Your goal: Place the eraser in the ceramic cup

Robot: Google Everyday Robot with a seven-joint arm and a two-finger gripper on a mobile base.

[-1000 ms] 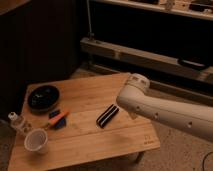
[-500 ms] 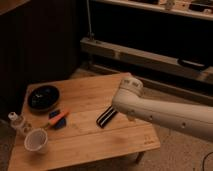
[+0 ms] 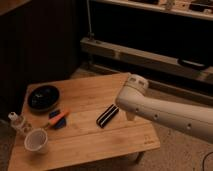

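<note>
The eraser [image 3: 107, 115], a black block with pale stripes, lies free on the wooden table [image 3: 95, 142] near its middle right. At the table's front left corner stands the white ceramic cup [image 3: 36, 140], upright and showing nothing inside. My white arm [image 3: 165, 112] reaches in from the right, above the table's right edge. Only a small part of my gripper [image 3: 129, 114] shows under the arm's end, just right of the eraser. It stands open and holds nothing.
A black bowl [image 3: 43, 96] sits at the table's back left. A small clear bottle [image 3: 17, 121] stands at the left edge, behind the cup. A blue-and-orange item [image 3: 57, 120] lies between cup and eraser. Dark shelving [image 3: 150, 50] runs behind the table.
The arm's end dipped left over the eraser's near end half a second ago, then drew back slightly right. The eraser, cup and other items have not moved.
</note>
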